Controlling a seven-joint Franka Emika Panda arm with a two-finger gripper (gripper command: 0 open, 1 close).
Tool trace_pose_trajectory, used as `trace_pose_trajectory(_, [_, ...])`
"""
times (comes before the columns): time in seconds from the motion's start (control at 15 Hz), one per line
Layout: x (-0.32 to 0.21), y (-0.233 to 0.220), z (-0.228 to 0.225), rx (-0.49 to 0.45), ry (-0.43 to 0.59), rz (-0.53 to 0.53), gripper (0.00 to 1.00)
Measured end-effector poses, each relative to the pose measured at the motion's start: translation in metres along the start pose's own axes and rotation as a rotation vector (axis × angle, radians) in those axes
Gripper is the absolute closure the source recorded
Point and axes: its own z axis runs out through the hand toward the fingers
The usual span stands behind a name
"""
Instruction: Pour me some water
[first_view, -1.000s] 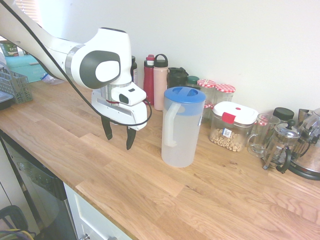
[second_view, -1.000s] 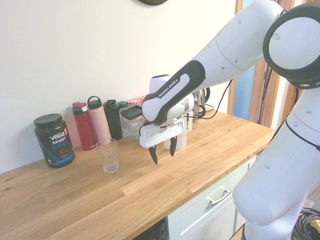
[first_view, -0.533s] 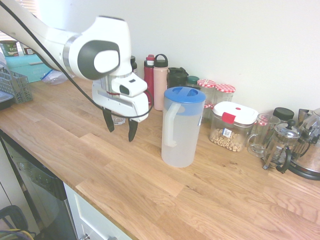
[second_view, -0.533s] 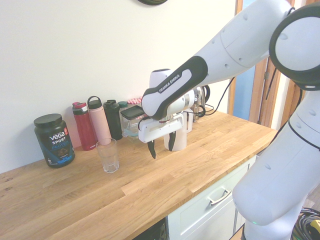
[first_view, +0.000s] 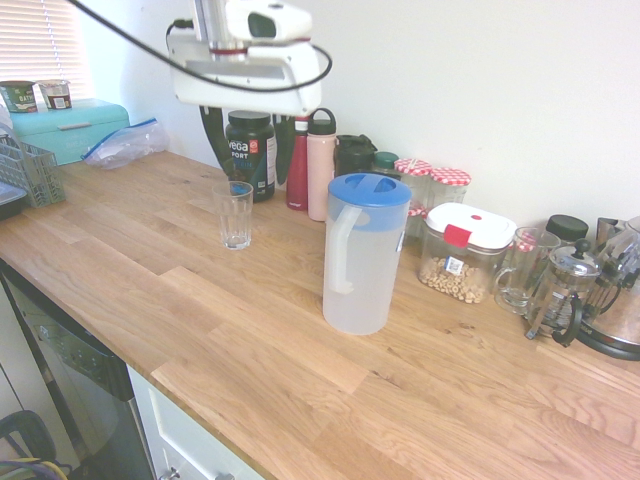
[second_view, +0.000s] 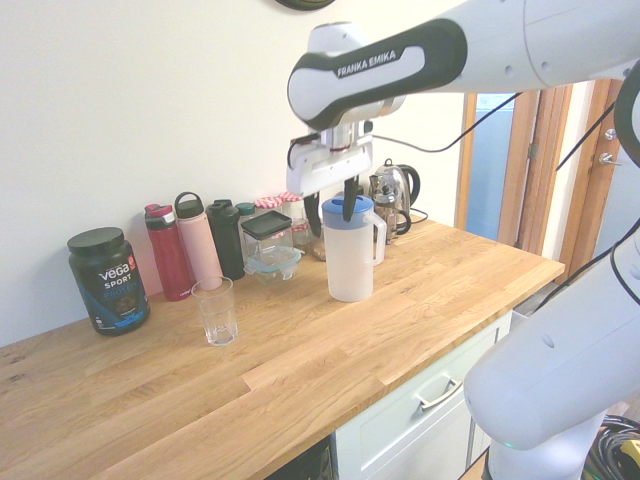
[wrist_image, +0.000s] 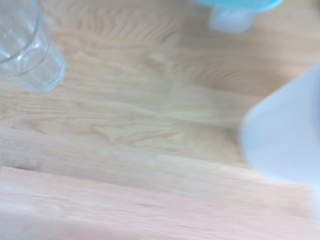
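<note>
Since a second ago our gripper (first_view: 245, 150) has risen high above the counter (first_view: 230, 330), where before it hung low beside the water jug (first_view: 362, 255). Its fingers are spread wide and hold nothing. We judge that we are in the approach step: the jug is not yet grasped. It stands upright below the gripper and to one side, its blue lid (second_view: 347, 206) on; the empty drinking glass (first_view: 236, 214) stands below on the other side. Next we must descend to the jug's handle (first_view: 341, 250) and close on it. Our arm reaches over the counter, the gripper pointing almost straight down.
</note>
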Motion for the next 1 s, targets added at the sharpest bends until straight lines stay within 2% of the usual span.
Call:
trace_pose_trajectory(0.4, [0.041, 0.06, 0.01, 0.01, 0.004, 0.036, 0.0])
trace_pose_trajectory(0.93, [0.069, 0.079, 0.071, 0.031, 0.02, 0.08, 0.0])
trace_pose_trajectory(1.0, [0.072, 0.08, 0.075, 0.035, 0.024, 0.086, 1.0])
